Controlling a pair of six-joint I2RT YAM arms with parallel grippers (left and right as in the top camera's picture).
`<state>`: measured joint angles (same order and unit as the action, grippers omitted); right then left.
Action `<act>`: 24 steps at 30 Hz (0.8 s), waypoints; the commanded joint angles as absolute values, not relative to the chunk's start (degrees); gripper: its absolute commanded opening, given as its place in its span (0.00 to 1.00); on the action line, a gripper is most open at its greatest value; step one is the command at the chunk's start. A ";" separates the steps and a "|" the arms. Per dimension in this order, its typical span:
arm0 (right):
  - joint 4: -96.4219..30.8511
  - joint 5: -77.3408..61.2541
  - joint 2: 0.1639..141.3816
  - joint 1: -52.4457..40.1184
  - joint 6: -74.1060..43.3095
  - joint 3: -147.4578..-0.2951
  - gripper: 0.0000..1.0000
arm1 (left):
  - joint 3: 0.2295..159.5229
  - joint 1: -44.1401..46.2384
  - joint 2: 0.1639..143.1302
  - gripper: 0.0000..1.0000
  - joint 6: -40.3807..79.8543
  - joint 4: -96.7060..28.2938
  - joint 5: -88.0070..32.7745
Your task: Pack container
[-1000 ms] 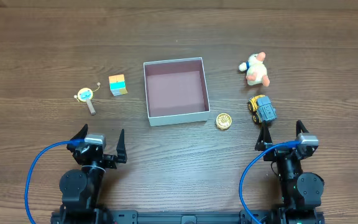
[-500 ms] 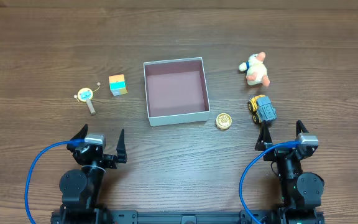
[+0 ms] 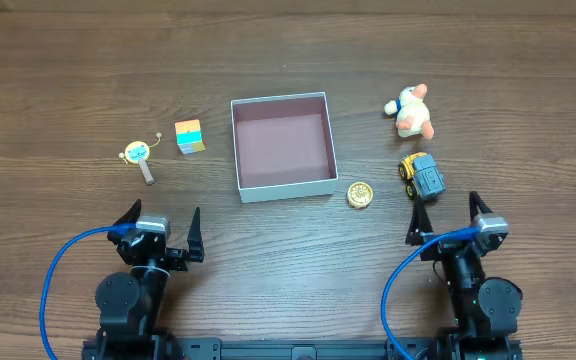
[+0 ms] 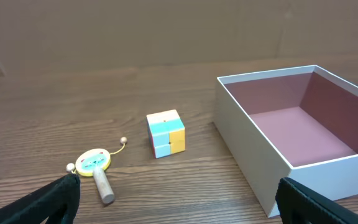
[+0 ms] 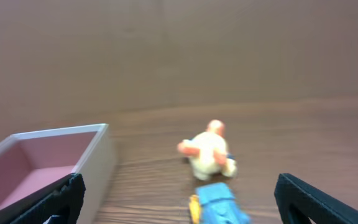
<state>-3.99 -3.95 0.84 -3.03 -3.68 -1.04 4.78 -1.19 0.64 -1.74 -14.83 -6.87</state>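
You see the container (image 3: 281,140) at the frame's centre on the bench (image 3: 68,60), a gold disc (image 3: 360,194) just beside its lower right corner. A cube (image 3: 189,136) lies left, a truck (image 3: 422,175) and plush (image 3: 412,111) right. Your left tool (image 3: 162,222) and right tool (image 3: 446,208) gape wide at the bottom.
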 commanded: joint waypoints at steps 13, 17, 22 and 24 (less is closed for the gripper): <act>-7.70 -25.47 7.11 -2.90 -1.45 -18.85 1.00 | 4.54 -1.58 0.27 1.00 -2.79 -14.72 -7.09; -22.20 -18.50 25.85 -2.87 3.51 -34.44 1.00 | 4.54 -1.58 0.27 1.00 -2.81 -14.72 -7.07; -43.07 -14.96 50.30 -2.87 7.31 -56.75 1.00 | 4.54 -1.58 0.27 1.00 -2.79 -14.72 -7.09; -53.98 -15.00 60.73 -2.87 11.07 -67.31 1.00 | 4.54 -1.58 0.27 1.00 -2.79 -14.72 -7.09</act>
